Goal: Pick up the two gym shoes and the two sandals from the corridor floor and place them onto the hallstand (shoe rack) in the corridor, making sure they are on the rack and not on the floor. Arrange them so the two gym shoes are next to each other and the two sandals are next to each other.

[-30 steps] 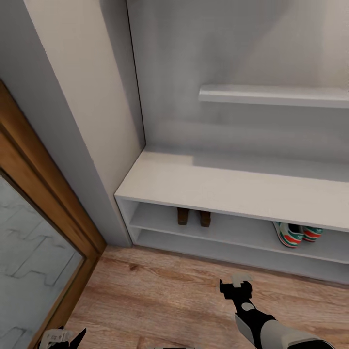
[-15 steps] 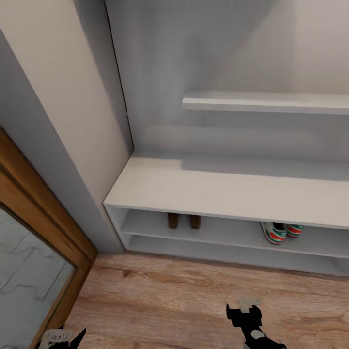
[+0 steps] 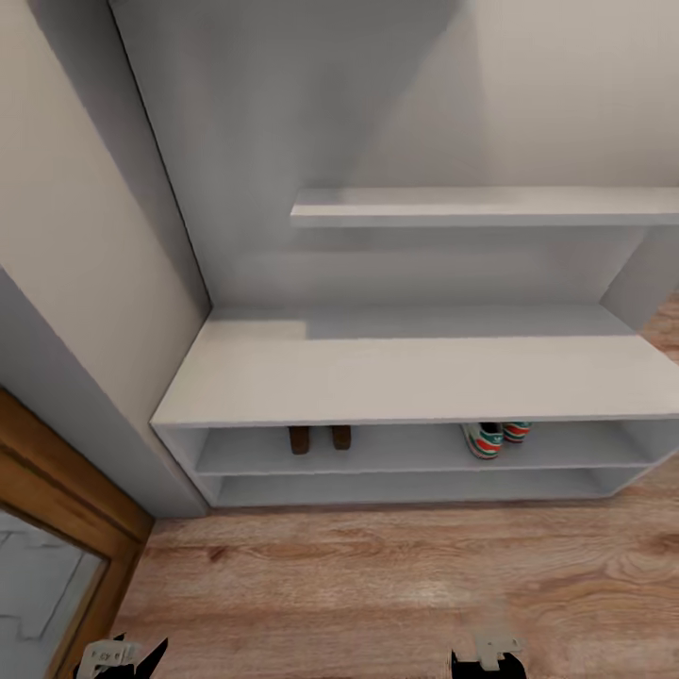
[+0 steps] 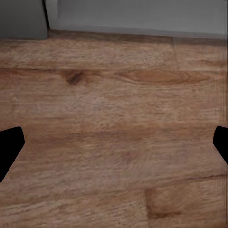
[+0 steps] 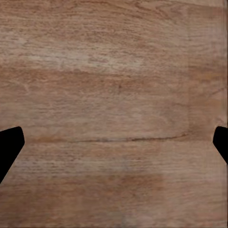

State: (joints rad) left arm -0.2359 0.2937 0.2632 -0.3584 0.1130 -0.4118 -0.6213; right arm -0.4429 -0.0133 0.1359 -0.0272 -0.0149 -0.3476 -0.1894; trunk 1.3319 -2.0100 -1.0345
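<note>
Hallstand (image 3: 415, 382), shoes shelved, no legible writing

Head view: down onto hallstand (image 3: 415, 382); wrists close over floor (image 4: 114, 118).

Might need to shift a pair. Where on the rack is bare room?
The hallstand's whole top board is bare. On the upper open shelf, free patches lie left of the sandals, between them and the gym shoes, and right of those. The lower shelf looks bare.
</note>
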